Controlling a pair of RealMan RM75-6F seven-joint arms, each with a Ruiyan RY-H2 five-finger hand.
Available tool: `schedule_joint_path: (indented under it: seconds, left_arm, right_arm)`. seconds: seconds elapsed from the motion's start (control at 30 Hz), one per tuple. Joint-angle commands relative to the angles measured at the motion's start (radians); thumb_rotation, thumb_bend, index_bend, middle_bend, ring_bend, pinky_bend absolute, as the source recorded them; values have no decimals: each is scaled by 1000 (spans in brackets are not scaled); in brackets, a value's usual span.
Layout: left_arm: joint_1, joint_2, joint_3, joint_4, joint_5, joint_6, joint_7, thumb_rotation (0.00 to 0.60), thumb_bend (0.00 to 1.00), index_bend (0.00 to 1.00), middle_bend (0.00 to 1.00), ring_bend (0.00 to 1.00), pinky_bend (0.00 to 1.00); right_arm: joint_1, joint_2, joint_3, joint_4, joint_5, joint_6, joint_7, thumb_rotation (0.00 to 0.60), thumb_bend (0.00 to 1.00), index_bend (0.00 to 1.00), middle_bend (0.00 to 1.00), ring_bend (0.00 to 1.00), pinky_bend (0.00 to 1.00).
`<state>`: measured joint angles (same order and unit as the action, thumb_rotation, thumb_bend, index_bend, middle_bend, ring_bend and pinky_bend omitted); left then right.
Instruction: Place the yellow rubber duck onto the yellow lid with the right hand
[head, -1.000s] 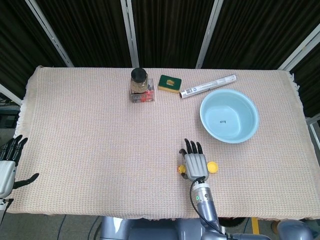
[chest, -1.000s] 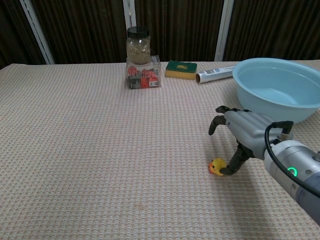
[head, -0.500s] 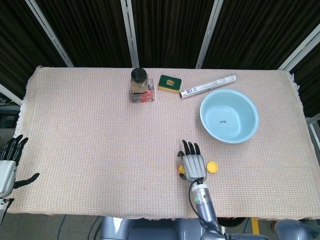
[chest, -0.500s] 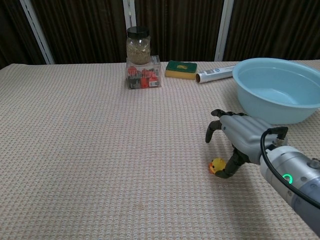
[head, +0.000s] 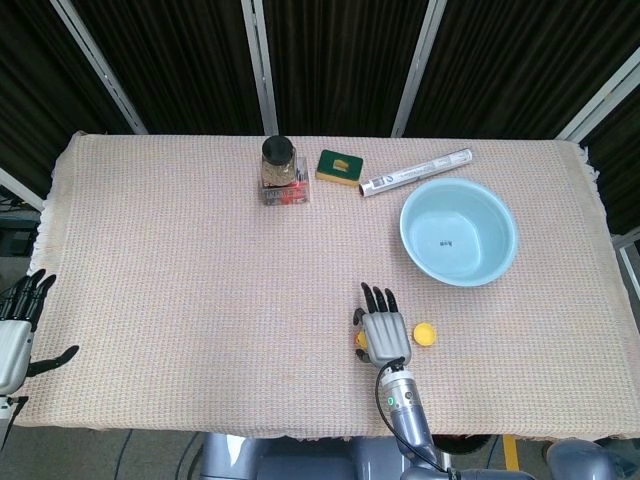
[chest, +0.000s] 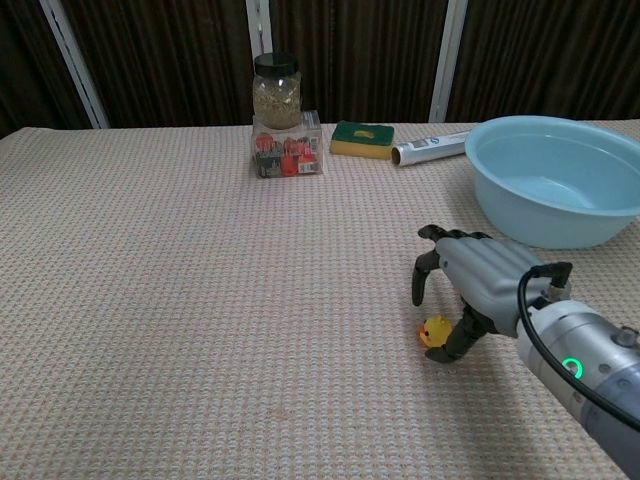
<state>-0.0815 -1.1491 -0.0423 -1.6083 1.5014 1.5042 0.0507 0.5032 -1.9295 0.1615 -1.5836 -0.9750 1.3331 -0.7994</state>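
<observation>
Yellow rubber duck (chest: 435, 331) touched by right hand (chest: 478, 281) thumb, fingers spread, not grasping; one duck, one yellow lid (head: 424, 334).

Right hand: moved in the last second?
Yes. In the head view the right hand shifted slightly to the left, away from the yellow lid.

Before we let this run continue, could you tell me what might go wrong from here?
The right hand hovers over the yellow rubber duck with only one digit beside it; closing may nudge the duck away. The yellow lid is small, so the duck could slip off it.
</observation>
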Motion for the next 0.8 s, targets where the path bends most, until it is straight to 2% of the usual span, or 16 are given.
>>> schedule_joint_path:
  seconds: [0.03, 0.8]
  left_arm:
    - [0, 0, 0, -1, 0, 0, -1, 600, 0, 0, 0, 0, 216]
    - [0, 1, 0, -1, 4, 2, 1, 600, 0, 0, 0, 0, 216]
  right_arm:
    - [-1, 0, 0, 2, 2, -1, -1, 600, 127, 452, 0, 0, 0]
    - [-10, 3, -1, 15, 7, -10, 13, 600, 170, 494, 0, 0, 0]
